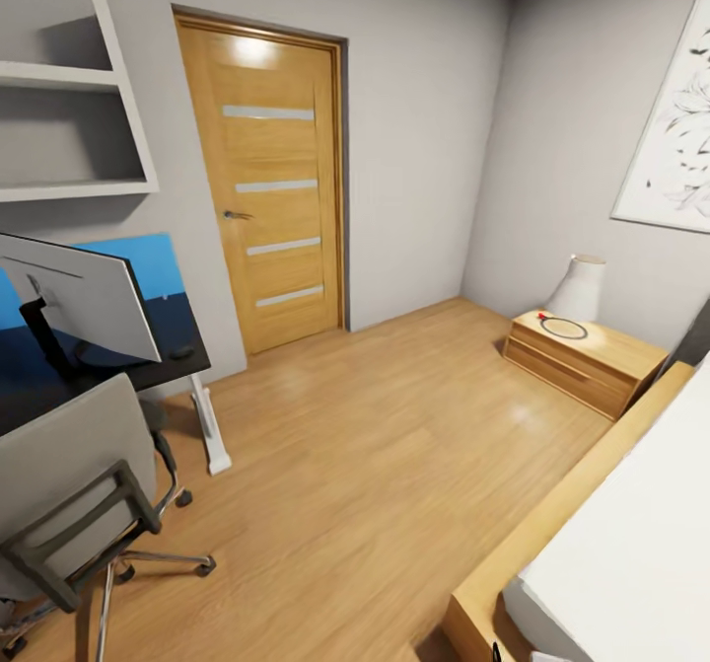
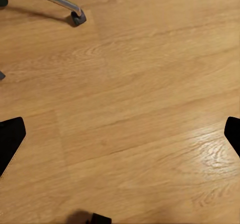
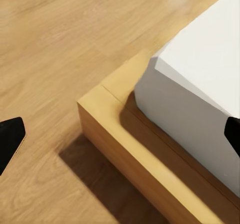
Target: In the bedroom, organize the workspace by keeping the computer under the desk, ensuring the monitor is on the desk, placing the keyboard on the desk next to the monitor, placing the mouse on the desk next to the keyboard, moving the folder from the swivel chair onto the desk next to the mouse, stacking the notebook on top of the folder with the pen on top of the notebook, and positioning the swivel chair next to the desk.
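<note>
This is a bedroom in a home that doubles as a study corner. A white mattress on a light wooden bed frame (image 1: 552, 534) stands beside a low wooden nightstand (image 1: 582, 356) carrying what looks like a white lamp (image 1: 578, 289). A glossy black tabletop with a blue back panel (image 1: 158, 346), a wide silver-backed monitor (image 1: 84, 297) and a grey swivel chair (image 1: 69, 484) face a closed wooden door (image 1: 266, 179) across a light wood floor (image 1: 375, 465).

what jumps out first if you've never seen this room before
The tall wooden door with pale horizontal strips stands shut in the far wall, the warmest thing in the head view. At the left, the monitor shows its pale back on the black desk with the blue panel, and the grey swivel chair sits in front of it. At the right, a white lamp stands on a low wooden nightstand beside the bed.
</note>
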